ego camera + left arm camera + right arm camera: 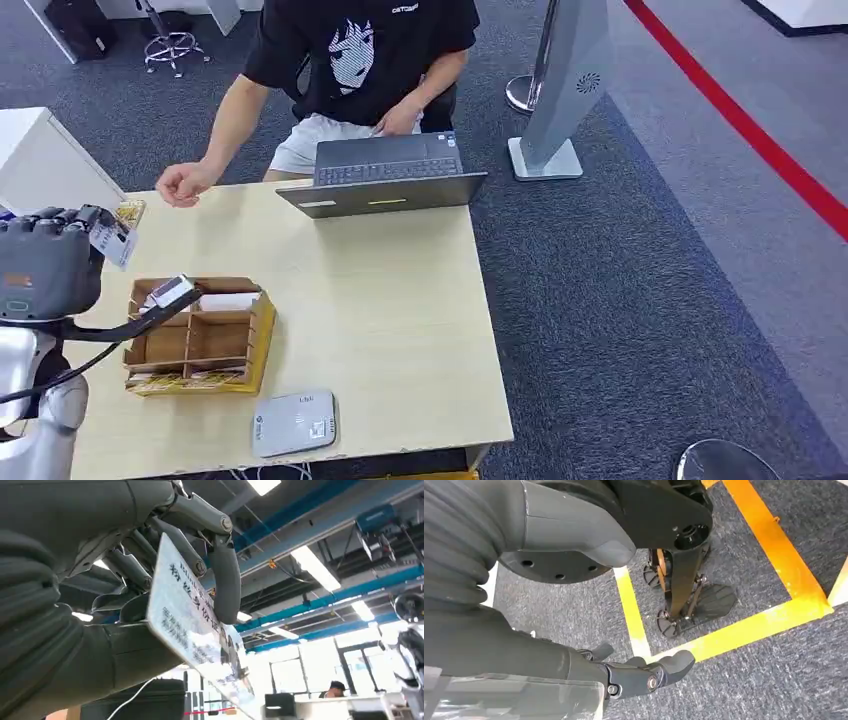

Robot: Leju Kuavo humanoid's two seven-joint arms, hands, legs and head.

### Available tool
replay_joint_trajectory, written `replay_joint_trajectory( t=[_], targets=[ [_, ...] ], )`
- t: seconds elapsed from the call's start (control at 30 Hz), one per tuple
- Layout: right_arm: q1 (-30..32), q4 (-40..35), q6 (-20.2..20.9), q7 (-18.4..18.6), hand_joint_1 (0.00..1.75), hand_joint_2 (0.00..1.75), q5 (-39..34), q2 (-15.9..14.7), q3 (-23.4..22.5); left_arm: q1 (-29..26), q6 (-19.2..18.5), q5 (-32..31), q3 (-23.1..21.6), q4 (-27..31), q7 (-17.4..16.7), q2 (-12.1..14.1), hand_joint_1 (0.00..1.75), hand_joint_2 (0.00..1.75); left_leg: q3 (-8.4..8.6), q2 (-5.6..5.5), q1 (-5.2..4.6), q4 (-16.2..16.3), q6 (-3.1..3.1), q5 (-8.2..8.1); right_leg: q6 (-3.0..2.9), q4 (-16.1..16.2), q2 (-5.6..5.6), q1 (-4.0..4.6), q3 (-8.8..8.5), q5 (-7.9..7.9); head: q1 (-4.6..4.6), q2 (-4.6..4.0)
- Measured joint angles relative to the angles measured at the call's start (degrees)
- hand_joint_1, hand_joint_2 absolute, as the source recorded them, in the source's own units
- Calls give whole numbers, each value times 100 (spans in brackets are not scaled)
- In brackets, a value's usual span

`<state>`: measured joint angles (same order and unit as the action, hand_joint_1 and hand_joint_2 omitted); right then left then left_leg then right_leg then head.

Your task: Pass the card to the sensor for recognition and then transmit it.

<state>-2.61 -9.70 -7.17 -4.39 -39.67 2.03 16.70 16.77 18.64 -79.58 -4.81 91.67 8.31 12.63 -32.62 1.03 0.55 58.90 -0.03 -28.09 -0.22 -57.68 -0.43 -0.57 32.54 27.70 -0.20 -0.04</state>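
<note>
My left hand point(52, 262) is raised at the table's left edge and pinches a white printed card point(114, 241) between thumb and fingers. In the left wrist view the card point(192, 630) stands on edge in the fingers point(226, 580), tilted up toward the ceiling. The white flat sensor point(293, 422) lies near the table's front edge, well to the right of and nearer than the hand. A person's closed hand point(180, 185) hovers over the table's far left corner, just beyond my card. My right hand point(529, 610) hangs over the carpet, fingers point(646, 674) apart, holding nothing.
A cardboard divided box point(258, 335) stands between my left hand and the sensor. An open laptop point(385, 180) sits at the far edge in front of the seated person. A yellowish card point(130, 212) lies by the person's hand. A white cabinet point(45, 160) stands at the left.
</note>
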Motion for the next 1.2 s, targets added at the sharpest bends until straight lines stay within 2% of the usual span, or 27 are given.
replay_joint_trajectory(
  t=[0.1, 0.17, 0.3, 0.5, 0.67, 0.83, 1.03, 1.2],
  targets=[
    [-4, 0, -67, -2, 0, 175, -61, 0, -2, -309, 187, 164, 0, 361, 253, -226, 175, 175, 4, 3, 0, 0, -1, 1, 0, -1, 2, 0, -1, 0, -7, 0],
    [1, 0, -142, -9, 0, 175, -103, 4, -15, -709, 365, 183, -89, 731, 391, -508, 175, 175, 5, 5, 0, 0, -1, 1, 0, -1, 5, 0, -1, 0, -9, 0],
    [0, 2, -245, -28, 0, 175, -122, 20, -44, -1515, 769, 166, -794, 1255, 330, -877, 175, 175, -1, 2, -1, 0, 7, -6, 7, 3, 3, 0, -1, 5, -2, 0],
    [2, 2, -538, -48, 0, 175, -206, 112, -98, -2178, 690, 636, -1471, 1512, 398, -1110, 175, 175, 0, 2, 0, 0, 11, -9, 7, 4, 1, 0, -1, 5, -2, 0],
    [0, 0, -540, -94, 0, 175, -234, 151, -155, -2449, 503, 942, -1639, 1215, 546, -1320, 175, 175, 1, 3, 1, 0, 11, -8, 7, 3, 1, 1, -1, 4, -4, 0],
    [-2, 2, -542, -101, 0, 175, -236, 155, -190, -2497, 352, 894, -1663, 874, 483, -1436, 175, 175, 1, 1, 1, 0, 12, -7, 7, 2, -3, 1, -4, 4, -4, 0],
    [1, 2, -551, -98, 0, 175, -251, 155, -205, -2550, 369, 1156, -1593, 122, 476, -1545, 175, 175, 0, 1, 0, 0, 12, -7, 7, 2, -3, 1, -4, 4, -4, 0],
    [1, 0, -562, -98, 0, 175, -253, 157, -232, -2565, 374, 1193, -1532, -153, 492, -1593, 175, 175, -1, -1, 0, 0, 12, -8, 7, 2, -4, 1, -4, 5, -4, 0]
  ],
)
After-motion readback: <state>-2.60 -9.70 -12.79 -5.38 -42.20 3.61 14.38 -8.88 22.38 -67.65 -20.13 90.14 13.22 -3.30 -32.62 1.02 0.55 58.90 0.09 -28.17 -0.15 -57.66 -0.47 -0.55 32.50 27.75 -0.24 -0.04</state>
